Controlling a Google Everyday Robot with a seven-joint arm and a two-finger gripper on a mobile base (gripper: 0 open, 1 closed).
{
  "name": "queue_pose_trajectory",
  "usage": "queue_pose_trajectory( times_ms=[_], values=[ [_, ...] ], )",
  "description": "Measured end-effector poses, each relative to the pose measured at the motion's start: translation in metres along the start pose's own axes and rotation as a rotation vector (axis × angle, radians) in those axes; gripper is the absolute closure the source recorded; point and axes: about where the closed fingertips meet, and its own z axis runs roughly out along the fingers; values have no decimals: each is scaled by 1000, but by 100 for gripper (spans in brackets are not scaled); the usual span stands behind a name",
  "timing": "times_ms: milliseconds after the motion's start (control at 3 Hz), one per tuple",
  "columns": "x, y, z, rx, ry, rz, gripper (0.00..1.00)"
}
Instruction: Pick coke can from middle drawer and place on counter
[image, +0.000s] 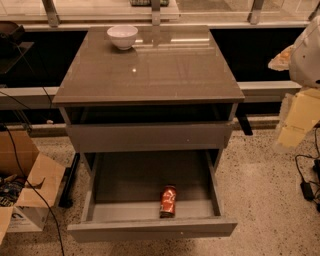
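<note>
The coke can (168, 201), red with white lettering, stands upright in the open middle drawer (150, 228), near its front wall and right of centre. The drawer is pulled far out below the counter (150, 70), a glossy grey-brown slab. My gripper (296, 119) shows as a pale yellowish shape at the right edge of the view, beside the cabinet's right side, well above and to the right of the can. It holds nothing that I can see.
A white bowl (122, 36) sits at the counter's back left. A shut grey drawer front (150, 136) lies above the open drawer. An open cardboard box (27, 192) stands on the floor at left. Cables (306, 186) lie on the floor at right.
</note>
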Motion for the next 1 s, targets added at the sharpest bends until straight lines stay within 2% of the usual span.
queue_pose_trajectory(
  times_ms=[333,667,1000],
  values=[
    [0,0,0,0,0,0,0],
    [-8,4,16,-21,-9,57,0],
    [-9,13,76,-94,7,187,0]
  ],
)
